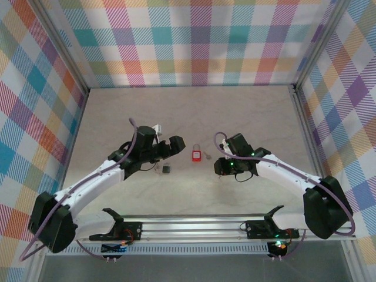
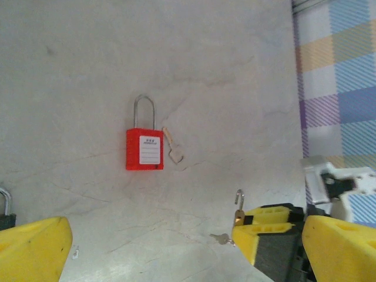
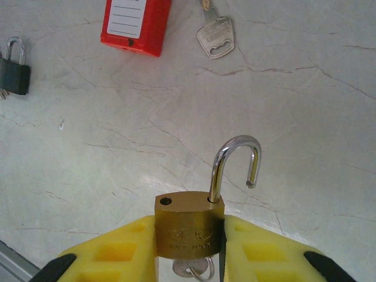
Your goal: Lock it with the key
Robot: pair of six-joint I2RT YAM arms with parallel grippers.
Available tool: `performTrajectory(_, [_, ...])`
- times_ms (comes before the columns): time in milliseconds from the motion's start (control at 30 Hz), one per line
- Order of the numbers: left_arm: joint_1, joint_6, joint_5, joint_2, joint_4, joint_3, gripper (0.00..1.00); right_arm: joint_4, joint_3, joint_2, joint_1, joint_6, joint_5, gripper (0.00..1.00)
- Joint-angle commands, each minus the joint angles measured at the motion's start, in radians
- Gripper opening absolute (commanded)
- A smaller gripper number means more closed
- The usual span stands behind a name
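Nearest the arm bases, the right hand (image 3: 188,242) is clamped on the body of a brass padlock (image 3: 189,218), whose shackle (image 3: 236,158) is swung open (a key (image 3: 194,271) shows at its bottom end, between the fingers). A little farther out, a small black padlock (image 3: 14,73) lies on the worktop (image 3: 305,117). Beyond it a red padlock (image 3: 136,23) lies flat between the arms, with a loose silver key (image 3: 215,36) just beside it. The left hand (image 2: 185,252) hovers near the red padlock, spread wide and holding nothing.
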Motion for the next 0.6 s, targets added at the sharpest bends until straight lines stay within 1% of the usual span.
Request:
performTrajectory(0, [-0.025,-0.043,0.03,0.062,0.076,0.046,1.0,0.024,-0.01,-0.019,-0.004,-0.018,-0.029,0.27])
performTrajectory(200, [-0.073,-0.056,0.02,0.2,0.115,0.109,1.0,0.025,-0.009,-0.024,-0.004,-0.019,-0.043,0.27])
performTrajectory(467, [-0.133,-0.083,0.061,0.382,0.136,0.201,1.0,0.03,-0.013,-0.023,-0.003,-0.022,-0.059,0.27])
performTrajectory(567, [-0.15,-0.089,0.083,0.432,0.144,0.232,0.97,0.029,-0.013,-0.026,-0.002,-0.021,-0.064,0.27])
